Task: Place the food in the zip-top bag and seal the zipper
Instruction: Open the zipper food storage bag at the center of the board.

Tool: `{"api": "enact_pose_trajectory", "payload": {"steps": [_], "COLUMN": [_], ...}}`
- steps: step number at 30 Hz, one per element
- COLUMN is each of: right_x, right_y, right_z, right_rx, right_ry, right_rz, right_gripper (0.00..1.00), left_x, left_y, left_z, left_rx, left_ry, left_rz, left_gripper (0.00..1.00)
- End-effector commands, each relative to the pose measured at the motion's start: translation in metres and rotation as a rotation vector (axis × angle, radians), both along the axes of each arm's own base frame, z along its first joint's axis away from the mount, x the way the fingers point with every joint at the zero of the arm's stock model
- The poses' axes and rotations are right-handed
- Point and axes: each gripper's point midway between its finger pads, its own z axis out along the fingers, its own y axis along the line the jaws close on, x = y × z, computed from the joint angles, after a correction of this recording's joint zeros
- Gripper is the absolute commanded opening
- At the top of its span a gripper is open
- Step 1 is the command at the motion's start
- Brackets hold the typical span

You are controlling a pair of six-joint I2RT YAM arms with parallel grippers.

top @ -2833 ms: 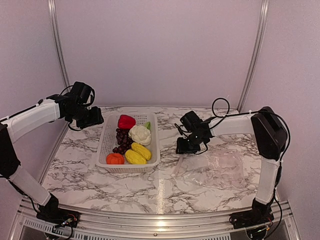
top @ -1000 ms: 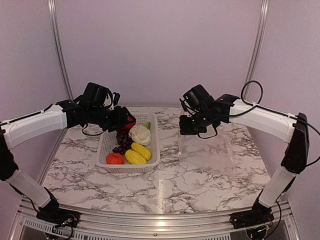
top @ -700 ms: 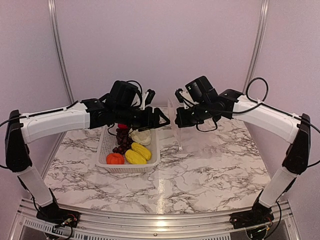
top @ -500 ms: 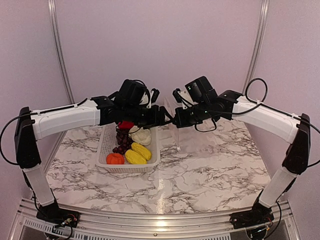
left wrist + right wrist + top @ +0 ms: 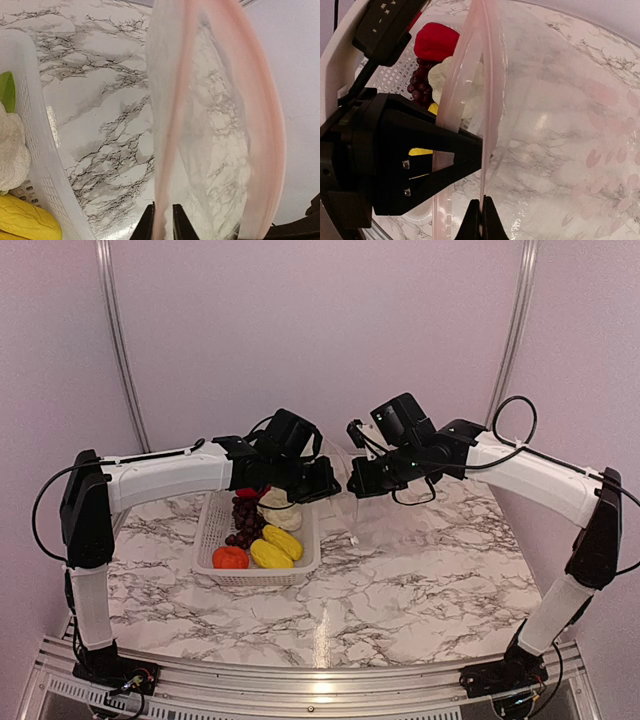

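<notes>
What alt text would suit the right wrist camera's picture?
A clear bag is pinched at its pink-edged mouth by the right gripper from below and the left gripper from the side. Behind it, a white basket holds a red pepper, grapes and cauliflower.

walls (image 5: 320,330): plain pale lilac | posts (image 5: 118,340): metal, corners | table (image 5: 400,590): white, grey-veined marble pattern

From above, the zip-top bag (image 5: 372,522) is too faint to trace, and my left arm (image 5: 190,468) covers most of the red bell pepper (image 5: 246,493). My left wrist view cuts off the basket (image 5: 40,150), cauliflower (image 5: 10,150) and a yellow piece (image 5: 22,227). The zipper (image 5: 167,140) blurs near the lens, and only the tips of my left end effector (image 5: 162,227) show.
</notes>
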Motion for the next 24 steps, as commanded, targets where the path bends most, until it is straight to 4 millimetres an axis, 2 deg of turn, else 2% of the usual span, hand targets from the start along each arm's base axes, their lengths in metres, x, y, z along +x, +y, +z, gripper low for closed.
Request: {"api": "enact_pose_trajectory", "payload": {"steps": [1,3,4,8,13,18,24], "right_x": [0.010,0.015,0.016,0.018,0.018,0.017,0.029], "right_y": [-0.038,-0.047,-0.046,-0.038,-0.029,-0.014,-0.021], "right_z": [0.016,0.016,0.015,0.006,0.007,0.008,-0.011], "right_rx": [-0.126,-0.132,-0.122,-0.101,-0.064,0.016,-0.051], "right_ry": [-0.059,-0.077,-0.079,-0.049,-0.038,-0.035,-0.044], "right_rz": [-0.173,-0.235,-0.243,-0.245,-0.229,-0.184,-0.247], "right_gripper": [0.08,0.23,0.29,0.37,0.39,0.36,0.33], "left_x": [0.004,0.005,0.005,0.005,0.005,0.003,0.002], "left_y": [-0.007,-0.007,-0.008,-0.008,-0.010,-0.014,-0.016], "left_z": [0.009,0.018,0.023,0.038,0.041,0.040,0.041], "left_rx": [-0.029,-0.050,-0.063,-0.096,-0.107,-0.121,-0.127], "left_ry": [-0.002,-0.032,-0.048,-0.094,-0.095,-0.084,-0.084], "left_rz": [0.022,0.029,0.033,0.045,0.048,0.033,0.024], "left_gripper": [0.07,0.00,0.00,0.00,0.00,0.00,0.00]}}
